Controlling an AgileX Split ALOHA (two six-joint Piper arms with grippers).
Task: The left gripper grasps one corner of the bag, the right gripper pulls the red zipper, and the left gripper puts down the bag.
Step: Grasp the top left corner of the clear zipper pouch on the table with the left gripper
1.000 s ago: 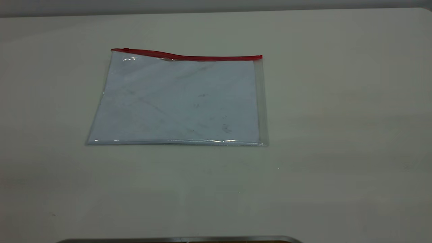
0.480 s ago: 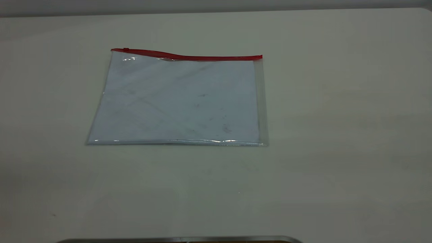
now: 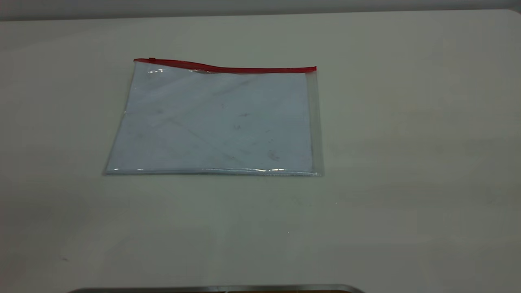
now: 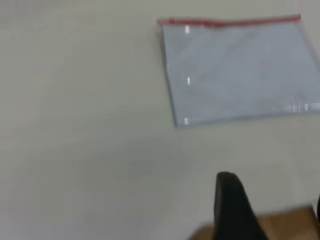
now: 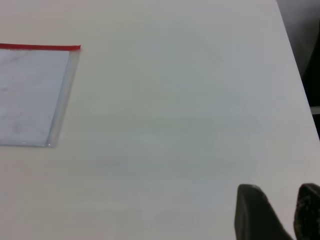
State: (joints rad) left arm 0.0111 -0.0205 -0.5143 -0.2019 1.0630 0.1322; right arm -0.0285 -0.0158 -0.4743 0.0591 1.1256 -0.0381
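Observation:
The bag [image 3: 215, 122] lies flat on the white table, a clear pouch with a white sheet inside. The red zipper [image 3: 228, 69] runs along its far long side, with the slider tab [image 3: 152, 60] near the left end. The corner [image 3: 135, 61] is at the far left. Neither gripper shows in the exterior view. In the left wrist view the left gripper [image 4: 272, 192] is open and empty, well short of the bag [image 4: 240, 70]. In the right wrist view the right gripper [image 5: 280, 192] is open and empty, far from the bag's clear-margin end [image 5: 60, 100].
The table's right edge [image 5: 295, 60] drops to a dark floor. A grey metal strip [image 3: 215, 289] runs along the near edge. A brown surface [image 4: 290, 225] shows beneath the left gripper.

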